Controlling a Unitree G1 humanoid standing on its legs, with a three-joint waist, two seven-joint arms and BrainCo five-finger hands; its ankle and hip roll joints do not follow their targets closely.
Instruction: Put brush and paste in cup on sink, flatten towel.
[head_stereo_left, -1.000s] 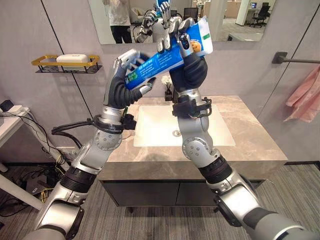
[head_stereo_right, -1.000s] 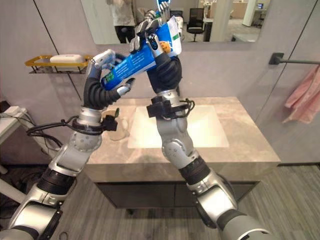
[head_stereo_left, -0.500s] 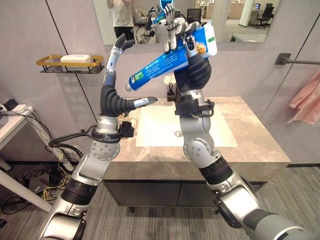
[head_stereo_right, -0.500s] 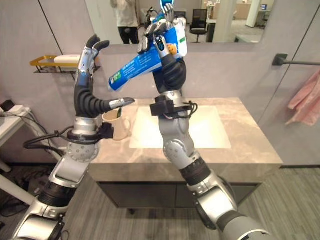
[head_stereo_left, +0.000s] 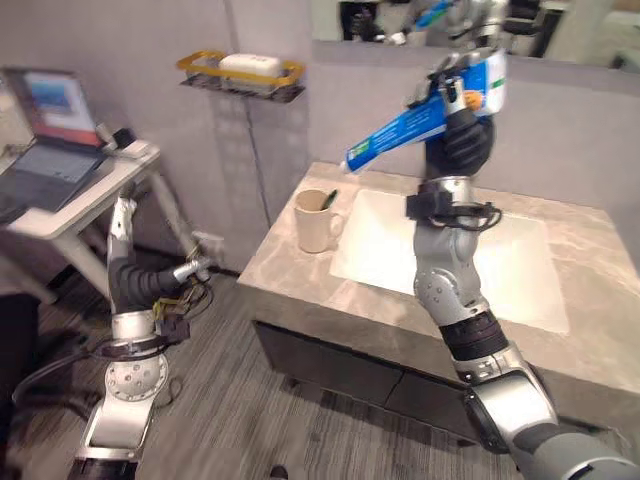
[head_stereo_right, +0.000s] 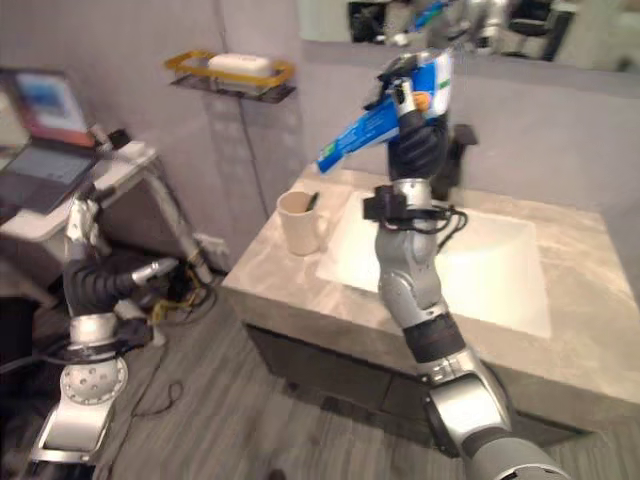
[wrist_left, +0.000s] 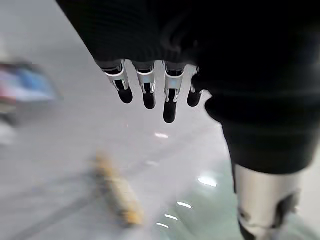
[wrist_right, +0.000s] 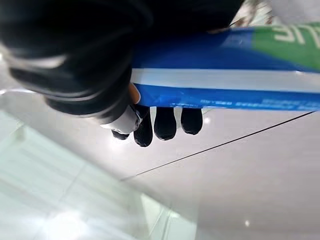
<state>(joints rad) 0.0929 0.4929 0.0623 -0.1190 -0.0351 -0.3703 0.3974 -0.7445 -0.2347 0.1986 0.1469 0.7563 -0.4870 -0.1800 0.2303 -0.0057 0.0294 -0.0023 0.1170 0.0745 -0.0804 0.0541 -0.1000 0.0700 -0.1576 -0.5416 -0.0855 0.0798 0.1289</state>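
Change: left hand (head_stereo_left: 124, 262) has released the toothpaste tube (head_stereo_left: 425, 111) and dropped well left of the counter.
Left hand: fingers straight, empty.
Right hand (head_stereo_left: 459, 128): fingers curled round tube, raised.
Cup (head_stereo_left: 314, 220): below tube's cap; apparently holds the brush.

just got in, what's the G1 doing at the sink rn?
The right hand is shut on a blue toothpaste tube, held high above the sink with the cap end slanting down toward the cream cup on the counter. Something dark, perhaps the brush, already stands in the cup. The left hand hangs open and empty off to the side, away from the counter. The paste is not yet in the cup.
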